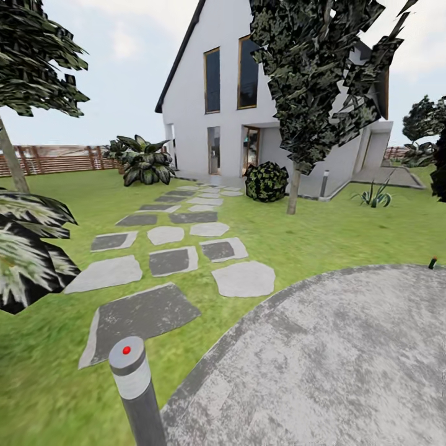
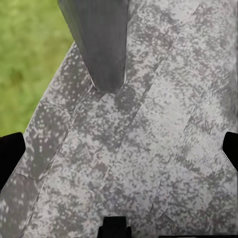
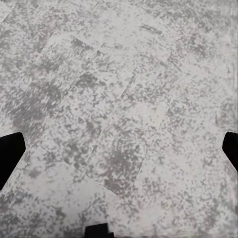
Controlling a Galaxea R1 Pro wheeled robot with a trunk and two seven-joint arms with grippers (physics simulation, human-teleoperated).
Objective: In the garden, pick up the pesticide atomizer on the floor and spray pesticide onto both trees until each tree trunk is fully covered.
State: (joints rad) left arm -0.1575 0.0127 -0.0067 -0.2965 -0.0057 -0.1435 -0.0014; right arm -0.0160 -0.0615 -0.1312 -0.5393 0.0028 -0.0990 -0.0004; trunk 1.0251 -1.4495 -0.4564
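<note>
A garden lamp post stands upright at the near edge of the head view, on the line where the grass meets the round paved patch. Its light-grey cap with the red dot faces up.

In the left wrist view the dark cylinder lies ahead of the left pincer, out beyond the fingertips and not between them. The two dark fingertips sit at opposite edges of that view, spread wide, with nothing between them. Stone paving lies under this pincer, with grass off to one side.

The right pincer is likewise spread wide, its dark fingertips at opposite edges of the right wrist view, holding nothing. Mottled grey paving lies beneath it.

Further out in the head view, a path of stepping stones runs across the lawn toward a white house. One tree with a slim pale trunk stands before the house. A second trunk leans at the far left, near the wooden fence.
</note>
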